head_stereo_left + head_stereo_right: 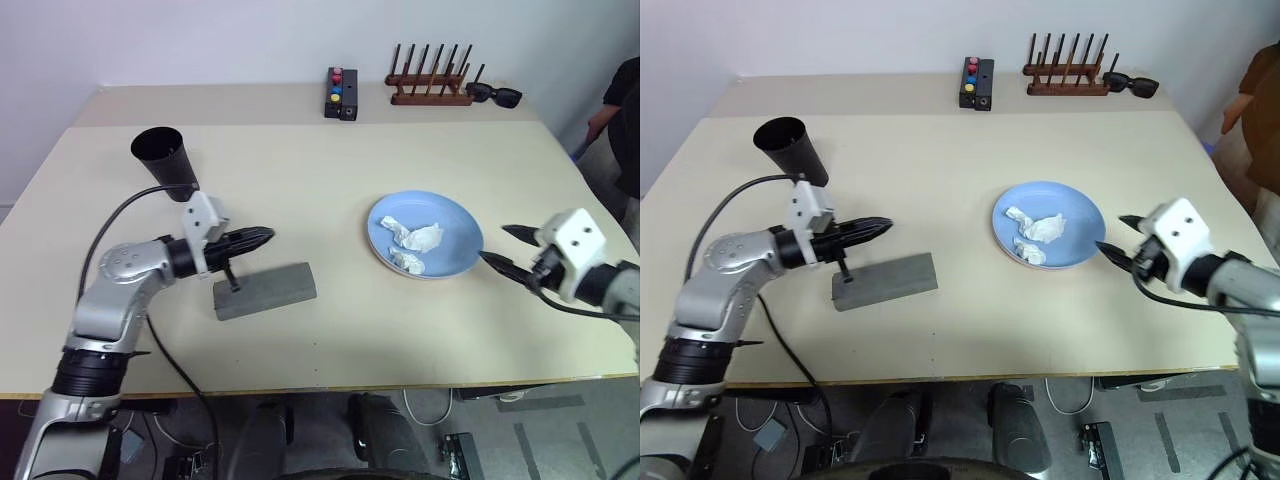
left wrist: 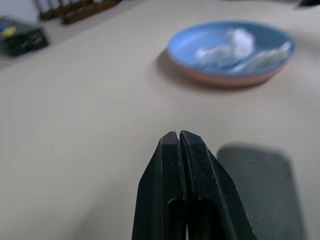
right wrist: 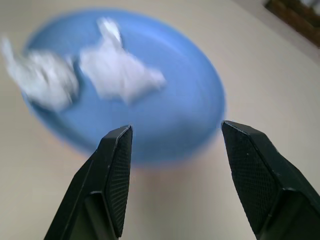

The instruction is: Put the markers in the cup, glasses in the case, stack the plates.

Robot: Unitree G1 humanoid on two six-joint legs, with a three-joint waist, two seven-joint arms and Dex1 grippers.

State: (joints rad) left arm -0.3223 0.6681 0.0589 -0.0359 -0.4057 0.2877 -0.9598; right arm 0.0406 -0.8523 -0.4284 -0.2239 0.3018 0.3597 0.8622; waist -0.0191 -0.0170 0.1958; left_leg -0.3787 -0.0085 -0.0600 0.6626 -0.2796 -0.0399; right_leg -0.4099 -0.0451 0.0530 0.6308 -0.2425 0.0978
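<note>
The light blue plate (image 1: 455, 228) lies right of the table's middle with crumpled white paper (image 1: 415, 238) in it. A pale pink plate's rim (image 2: 225, 81) shows right beneath it. My right gripper (image 1: 493, 243) hovers open just off the plate's right edge, nothing between its fingers (image 3: 115, 165). The grey case (image 1: 275, 290) lies shut left of centre. My left gripper (image 1: 266, 237) is shut and empty, hovering just above the case's far left end. The black cup (image 1: 160, 155) stands upright at the back left. The glasses lie at the back right.
Along the far edge stand a wooden rack of dark pegs (image 1: 430, 88), black sunglasses (image 1: 495, 96) and a black box with coloured buttons (image 1: 342, 93). A person (image 1: 625, 110) stands at the far right. A black cable (image 1: 120, 215) loops from my left arm.
</note>
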